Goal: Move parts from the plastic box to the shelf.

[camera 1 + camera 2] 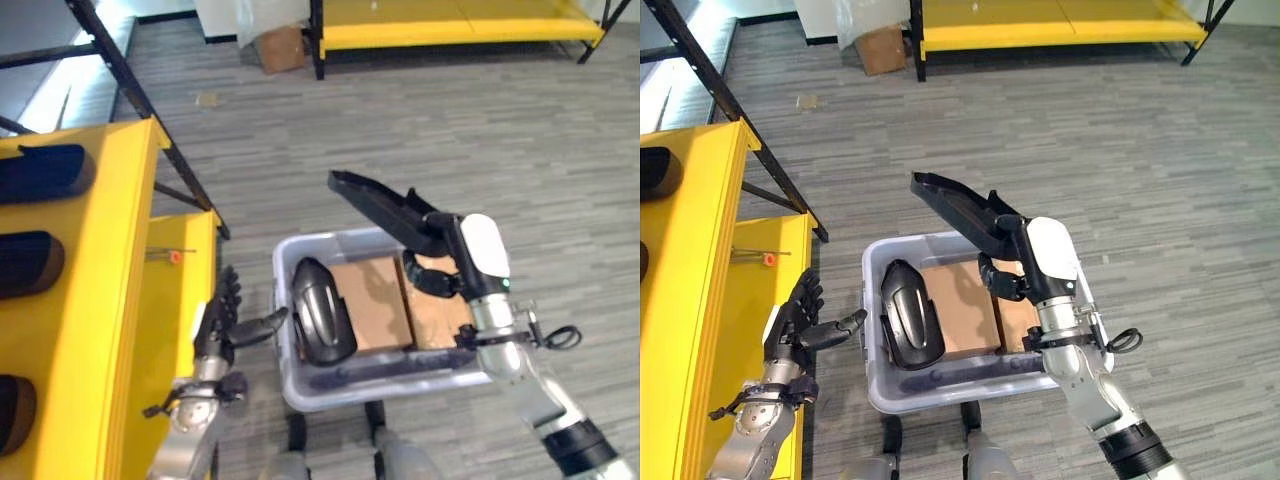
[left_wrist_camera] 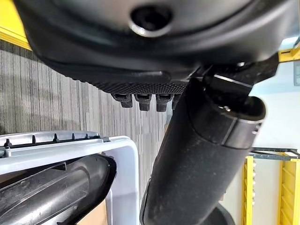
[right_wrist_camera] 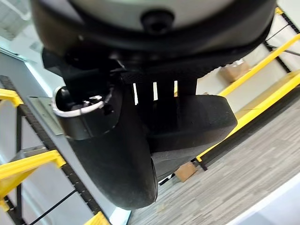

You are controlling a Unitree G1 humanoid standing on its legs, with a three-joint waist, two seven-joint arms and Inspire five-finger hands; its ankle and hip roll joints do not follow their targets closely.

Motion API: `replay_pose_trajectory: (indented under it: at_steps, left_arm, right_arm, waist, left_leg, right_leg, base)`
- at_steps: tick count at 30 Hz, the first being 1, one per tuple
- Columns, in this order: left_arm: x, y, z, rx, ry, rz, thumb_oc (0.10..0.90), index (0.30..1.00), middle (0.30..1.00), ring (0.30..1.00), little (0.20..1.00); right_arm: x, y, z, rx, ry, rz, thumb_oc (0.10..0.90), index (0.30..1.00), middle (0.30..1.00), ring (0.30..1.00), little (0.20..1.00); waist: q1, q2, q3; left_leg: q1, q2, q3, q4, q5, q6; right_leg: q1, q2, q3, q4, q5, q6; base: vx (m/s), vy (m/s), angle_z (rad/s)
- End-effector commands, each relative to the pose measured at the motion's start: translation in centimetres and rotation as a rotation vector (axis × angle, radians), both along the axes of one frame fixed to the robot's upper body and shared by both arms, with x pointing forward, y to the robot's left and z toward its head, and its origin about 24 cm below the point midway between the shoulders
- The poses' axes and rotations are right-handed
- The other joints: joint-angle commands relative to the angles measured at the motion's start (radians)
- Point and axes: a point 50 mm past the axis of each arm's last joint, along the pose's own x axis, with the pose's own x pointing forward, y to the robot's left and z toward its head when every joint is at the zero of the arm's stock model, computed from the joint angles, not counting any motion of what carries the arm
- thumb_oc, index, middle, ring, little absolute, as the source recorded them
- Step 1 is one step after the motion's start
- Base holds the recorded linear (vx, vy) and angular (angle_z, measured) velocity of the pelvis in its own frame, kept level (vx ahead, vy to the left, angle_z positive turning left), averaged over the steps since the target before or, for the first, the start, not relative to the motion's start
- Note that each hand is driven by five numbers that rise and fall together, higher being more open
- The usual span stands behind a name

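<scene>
A grey plastic box [image 1: 300, 392] stands on the floor in front of me, lined with brown cardboard [image 1: 372, 300]. A black moulded part [image 1: 320, 310] lies in its left half. My right hand [image 1: 448, 262] is shut on a second long black part [image 1: 385, 210] and holds it lifted above the box's back right corner. In the right wrist view the fingers [image 3: 154, 110] curl round that part [image 3: 197, 122]. My left hand [image 1: 222, 322] is open, fingers spread, between the box and the yellow shelf [image 1: 110, 290] at my left.
The yellow shelf carries several black parts [image 1: 40, 170] along its left edge and a small orange item [image 1: 175, 257] on its lower level. Black shelf braces [image 1: 150, 120] slant behind it. Another yellow rack [image 1: 450, 25] and a cardboard box [image 1: 282, 48] stand far back.
</scene>
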Motion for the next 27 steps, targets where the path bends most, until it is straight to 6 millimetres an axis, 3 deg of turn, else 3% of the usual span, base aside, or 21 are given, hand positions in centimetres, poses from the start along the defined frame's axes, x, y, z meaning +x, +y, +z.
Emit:
replay_pose_trajectory:
  at_steps: [1, 8, 12, 17, 18, 20, 22, 24, 27]
  left_arm:
    - [0.3, -0.4, 1.6, 0.046, -0.106, -0.052, 0.900, 1.000, 1.000, 1.000, 1.000]
    - [0.2, -0.5, 1.3, 0.030, -0.092, -0.048, 0.900, 1.000, 1.000, 1.000, 1.000]
    - [-0.1, -0.4, 1.0, 0.015, -0.077, -0.036, 0.900, 1.000, 1.000, 1.000, 1.000]
    - [-0.6, -0.1, 0.5, 0.014, -0.046, -0.024, 0.900, 1.000, 1.000, 1.000, 1.000]
    - [-0.7, 0.0, 0.5, 0.017, -0.047, -0.024, 0.900, 1.000, 1.000, 1.000, 1.000]
    - [-0.7, 0.1, 0.6, 0.016, -0.051, -0.021, 0.900, 1.000, 1.000, 1.000, 1.000]
    - [-0.4, 0.1, 0.8, 0.014, -0.055, -0.021, 0.900, 1.000, 1.000, 1.000, 1.000]
    - [0.1, -0.1, 1.2, 0.021, -0.073, -0.031, 0.900, 1.000, 1.000, 1.000, 1.000]
    - [0.5, -0.3, 1.3, 0.021, -0.084, -0.043, 0.900, 1.000, 1.000, 1.000, 1.000]
  right_arm:
    - [-0.8, 0.3, 4.0, 0.072, -0.208, 0.077, 0.400, 0.300, 0.300, 0.300, 0.300]
    - [-0.5, 0.5, 4.4, 0.049, -0.207, 0.093, 0.400, 0.300, 0.300, 0.300, 0.300]
    - [-0.2, 0.6, 4.9, 0.030, -0.206, 0.119, 0.400, 0.300, 0.300, 0.300, 0.300]
    - [0.5, 1.8, 6.8, 0.005, -0.258, 0.190, 0.400, 0.300, 0.300, 0.300, 0.300]
    - [0.9, 2.8, 7.8, 0.010, -0.296, 0.230, 0.400, 0.300, 0.300, 0.300, 0.300]
    - [1.0, 3.1, 8.2, 0.013, -0.312, 0.242, 0.400, 0.300, 0.300, 0.300, 0.300]
    - [1.3, 3.4, 8.9, 0.006, -0.336, 0.246, 0.400, 0.300, 0.300, 0.300, 0.300]
    - [1.3, 3.2, 9.4, -0.007, -0.359, 0.229, 0.400, 0.300, 0.300, 0.300, 0.300]
    - [1.0, 2.7, 9.0, -0.013, -0.348, 0.213, 0.400, 0.300, 0.300, 0.300, 0.300]
  waist:
    - [0.019, 0.021, -0.212]
    - [0.024, 0.027, -0.225]
    - [0.031, 0.032, -0.222]
    - [0.061, 0.030, -0.196]
    - [0.081, 0.032, -0.176]
    - [0.086, 0.033, -0.171]
    - [0.107, 0.036, -0.155]
    - [0.106, 0.027, -0.137]
    - [0.092, 0.002, -0.138]
  left_leg:
    - [0.000, 0.075, -0.038, 0.005, 0.009, -0.011]
    - [0.007, 0.091, -0.078, 0.016, 0.017, -0.018]
    - [0.006, 0.112, -0.111, 0.026, 0.030, -0.031]
    - [-0.029, 0.149, -0.158, 0.035, 0.067, -0.053]
    - [-0.056, 0.164, -0.186, 0.014, 0.115, -0.070]
    - [-0.080, 0.166, -0.205, 0.001, 0.147, -0.080]
    - [-0.140, 0.148, -0.232, -0.010, 0.207, -0.095]
    - [-0.166, 0.111, -0.210, -0.001, 0.225, -0.075]
    - [-0.141, 0.063, -0.094, 0.150, 0.098, -0.026]
  right_leg:
    - [-0.006, -0.067, -0.008, 0.109, -0.150, 0.074]
    - [0.007, -0.051, -0.032, 0.184, -0.200, 0.061]
    - [0.006, -0.032, -0.078, 0.258, -0.259, 0.044]
    - [-0.021, 0.009, -0.139, 0.326, -0.313, 0.013]
    - [-0.042, 0.025, -0.165, 0.342, -0.325, 0.004]
    - [-0.055, 0.025, -0.187, 0.342, -0.326, 0.000]
    - [-0.062, 0.015, -0.237, 0.329, -0.331, -0.011]
    - [-0.059, -0.009, -0.268, 0.302, -0.306, -0.013]
    - [-0.045, -0.041, -0.299, 0.222, -0.254, -0.014]
  base:
    - [0.00, -0.052, 0.19]
    - [0.00, -0.059, 0.16]
    - [-0.01, -0.123, 0.32]
    - [-0.08, -0.201, 0.23]
    - [-0.11, -0.224, 0.24]
    - [-0.14, -0.167, 0.28]
    - [-0.18, -0.146, 0.52]
    - [-0.17, -0.079, 1.11]
    - [-0.17, -0.103, 0.67]
